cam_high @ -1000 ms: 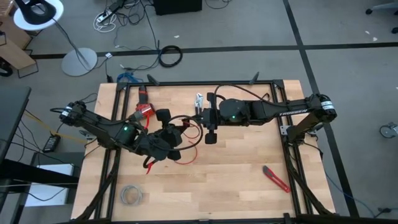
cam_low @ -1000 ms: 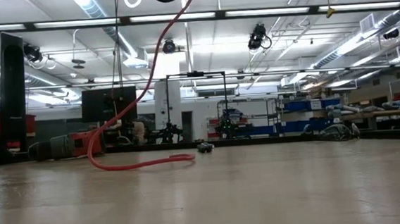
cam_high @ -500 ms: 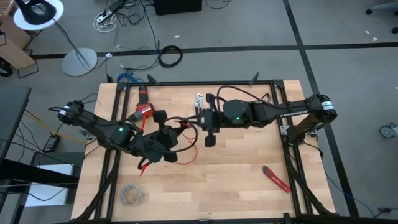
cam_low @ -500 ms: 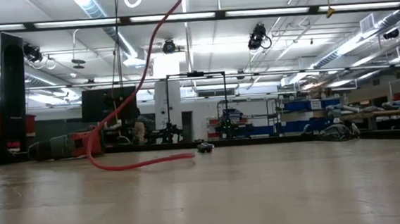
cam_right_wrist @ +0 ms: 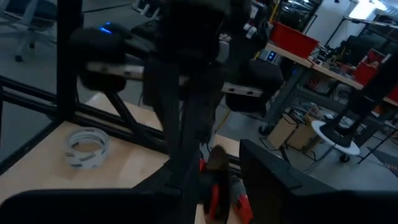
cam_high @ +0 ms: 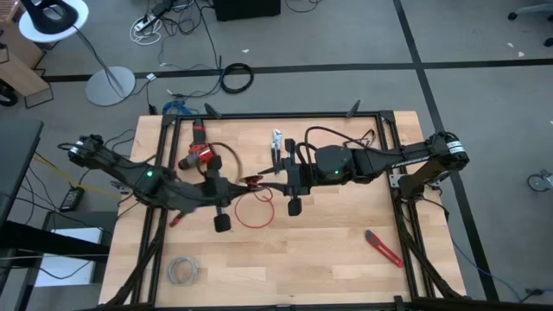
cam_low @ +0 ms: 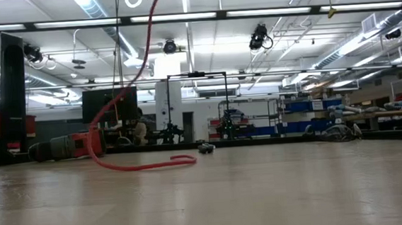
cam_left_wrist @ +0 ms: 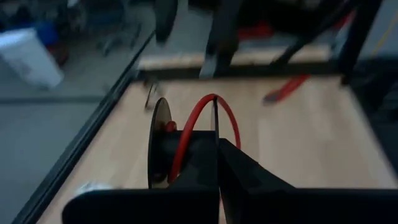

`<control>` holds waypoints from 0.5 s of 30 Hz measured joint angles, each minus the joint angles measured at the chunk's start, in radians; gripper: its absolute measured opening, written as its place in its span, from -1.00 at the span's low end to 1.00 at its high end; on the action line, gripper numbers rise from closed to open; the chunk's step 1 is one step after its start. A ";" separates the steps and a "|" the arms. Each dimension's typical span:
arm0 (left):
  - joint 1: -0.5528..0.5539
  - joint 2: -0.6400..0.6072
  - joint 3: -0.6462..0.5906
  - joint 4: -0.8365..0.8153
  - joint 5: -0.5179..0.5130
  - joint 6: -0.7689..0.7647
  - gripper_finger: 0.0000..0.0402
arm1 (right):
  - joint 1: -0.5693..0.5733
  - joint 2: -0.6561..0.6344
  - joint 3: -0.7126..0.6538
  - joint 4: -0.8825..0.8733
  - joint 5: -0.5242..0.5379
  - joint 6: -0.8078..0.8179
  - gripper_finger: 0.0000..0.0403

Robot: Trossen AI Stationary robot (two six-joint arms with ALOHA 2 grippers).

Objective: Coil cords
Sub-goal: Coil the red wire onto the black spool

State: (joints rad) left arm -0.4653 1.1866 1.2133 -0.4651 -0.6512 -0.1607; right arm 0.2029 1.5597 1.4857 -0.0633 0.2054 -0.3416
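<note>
The cord is a thin red wire. In the high view it forms a small ring [cam_high: 256, 225] near the table's middle. In the low view it hangs from above [cam_low: 124, 82] and its free end [cam_low: 184, 158] lies on the tabletop. My left gripper [cam_high: 251, 183] reaches in from the table's left, and in its wrist view [cam_left_wrist: 217, 140] it is shut on the cord. My right gripper [cam_high: 278, 180] faces it from the right, a short way off. It stands open in its wrist view [cam_right_wrist: 214, 168]; I cannot tell whether it touches the cord. My left gripper pinches the red cord [cam_left_wrist: 176, 163] between its two shut fingers. The fingers come nearly level from the table's left. The cord arches in a loop [cam_left_wrist: 214, 98] over the fingertips. Its lower stretch hangs slack down to the table.
A red power tool [cam_high: 199, 155] lies at the far left of the table and a white object [cam_high: 276, 138] at the far middle. A pale grey wire coil [cam_high: 181, 271] sits near the front left corner, a red-handled cutter [cam_high: 383, 249] at the near right. Black frame rails [cam_high: 285, 115] edge the table.
My left gripper has rolled about its own line and drawn a little toward the table's left, its arm stretching out. My right gripper has shifted toward the near edge. The cord's loop between the grippers is about as wide as before, and its hanging stretch has swung.
</note>
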 joint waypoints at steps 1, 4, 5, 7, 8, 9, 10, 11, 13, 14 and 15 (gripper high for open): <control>-0.007 -0.026 -0.034 0.062 0.007 0.017 -1.00 | 0.004 0.000 0.000 0.004 0.000 0.000 -0.45; -0.021 -0.103 -0.144 0.290 0.033 0.084 -1.00 | 0.017 0.000 0.000 0.021 0.000 -0.001 -0.46; -0.023 -0.130 -0.183 0.360 0.042 0.099 -1.00 | 0.020 0.000 0.000 0.032 -0.001 -0.002 -0.46; -0.028 -0.175 -0.259 0.492 0.048 0.124 -1.00 | 0.026 0.000 0.000 0.053 0.000 -0.012 -0.46; -0.028 -0.193 -0.296 0.552 0.050 0.131 -1.00 | 0.031 0.000 0.000 0.068 0.000 -0.018 -0.46; -0.028 -0.210 -0.331 0.605 0.051 0.136 -1.00 | 0.033 0.000 0.000 0.080 0.001 -0.019 -0.46; -0.027 -0.225 -0.364 0.653 0.052 0.144 -1.00 | 0.033 0.000 0.000 0.095 0.000 -0.020 -0.46; -0.027 -0.238 -0.396 0.706 0.054 0.154 -1.00 | 0.034 0.000 0.000 0.108 0.000 -0.020 -0.46; -0.028 -0.258 -0.450 0.812 0.076 0.164 -1.00 | 0.034 0.000 0.000 0.120 0.000 -0.019 -0.46; -0.028 -0.266 -0.475 0.864 0.091 0.179 -1.00 | 0.035 0.000 0.000 0.119 0.000 -0.019 -0.46; -0.028 -0.270 -0.496 0.920 0.102 0.192 -1.00 | 0.034 0.000 0.000 0.116 0.000 -0.019 -0.46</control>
State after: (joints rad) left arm -0.4931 0.9161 0.7169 0.4545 -0.5492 0.0309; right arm 0.2370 1.5597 1.4857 0.0532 0.2058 -0.3607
